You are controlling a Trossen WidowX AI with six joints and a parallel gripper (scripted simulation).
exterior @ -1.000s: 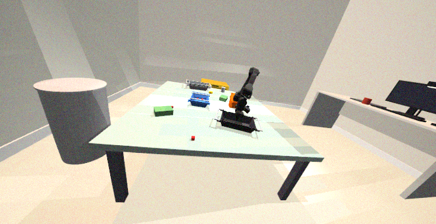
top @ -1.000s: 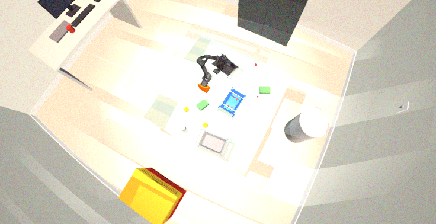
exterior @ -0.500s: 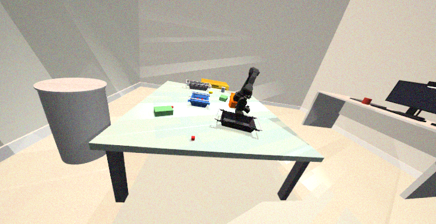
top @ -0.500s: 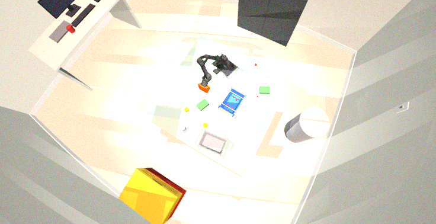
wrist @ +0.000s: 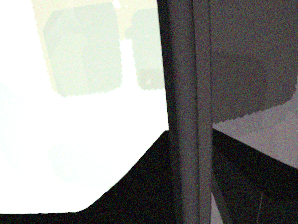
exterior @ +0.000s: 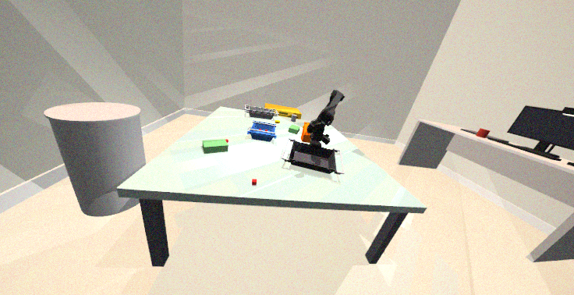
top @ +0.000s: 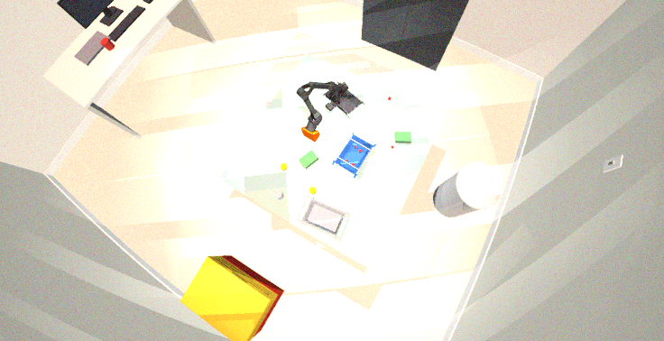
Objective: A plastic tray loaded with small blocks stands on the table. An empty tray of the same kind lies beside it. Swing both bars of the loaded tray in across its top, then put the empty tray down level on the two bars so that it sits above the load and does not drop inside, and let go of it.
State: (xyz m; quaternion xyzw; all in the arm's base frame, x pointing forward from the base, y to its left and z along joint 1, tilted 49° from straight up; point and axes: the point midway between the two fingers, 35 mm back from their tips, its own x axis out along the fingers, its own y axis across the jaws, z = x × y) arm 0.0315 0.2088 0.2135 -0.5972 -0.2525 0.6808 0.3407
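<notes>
The blue tray [top: 365, 160] [exterior: 263, 136] stands on the table with small red blocks inside. Its two white wire bars lie across its top. The black tray [top: 349, 101] [exterior: 313, 167] [wrist: 187, 100] is empty and is tipped near the arm, its gripped side raised off the table, with its wire bars out at its ends. My gripper [top: 337, 98] [exterior: 316, 144] [wrist: 190, 131] points down and is shut on one long side wall of the black tray, one finger on each side of it. The fingertips are small in the top and exterior views and dark in the wrist view.
A grey tray [top: 325, 217] [exterior: 261, 113] with wire bars stands at the table's far end. Green blocks [top: 308, 159] [top: 402, 137] [exterior: 214, 145], yellow pieces [top: 283, 166] [top: 312, 190], a small grey cup [top: 279, 195] and loose red cubes [top: 389, 98] [exterior: 253, 181] lie around. The orange arm base [top: 309, 133] is near the blue tray.
</notes>
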